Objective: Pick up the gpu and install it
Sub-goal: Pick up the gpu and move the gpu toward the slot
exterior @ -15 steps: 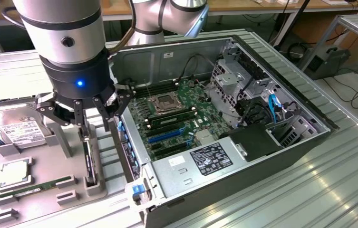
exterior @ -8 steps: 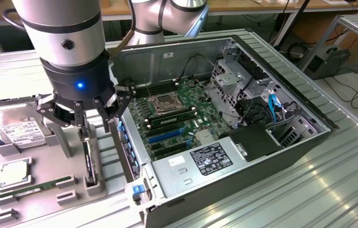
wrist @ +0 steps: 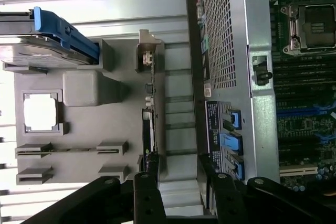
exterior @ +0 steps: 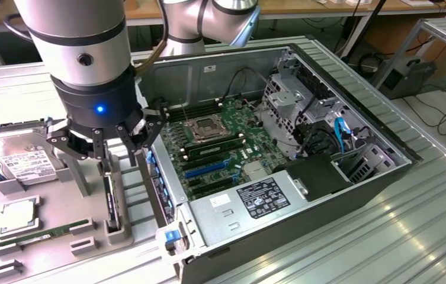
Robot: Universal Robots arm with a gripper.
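ROBOT AT THE WORKBENCH: A robot arm's (exterior: 80, 53) black hand (exterior: 109, 155) hangs with its fingers spread apart over the gpu (exterior: 111, 201). The card stands on edge in a slot of a grey moulded holder (exterior: 57, 204) on the counter (exterior: 412, 225), just beside an open computer case (exterior: 302, 236).

Seen edge-on, the card is little more than a thin dark strip. Its fan is hidden from the exterior view, and the hand covers its upper end. In the wrist view the gpu (wrist: 150, 114) runs as a narrow line ending in a silver metal bracket (wrist: 145, 51). One finger (wrist: 148, 182) overlaps its near end, and whether that finger touches the card cannot be told. The hand (wrist: 178, 174) is cut off by the frame's edge.

Also in the holder are a silver hard drive (exterior: 19, 160) with a white label, a square processor chip (exterior: 19, 214) and a long green memory stick (exterior: 42, 234). Inside the case a green motherboard (exterior: 218, 145) with blue slots lies exposed. The counter is ribbed, reflective metal.
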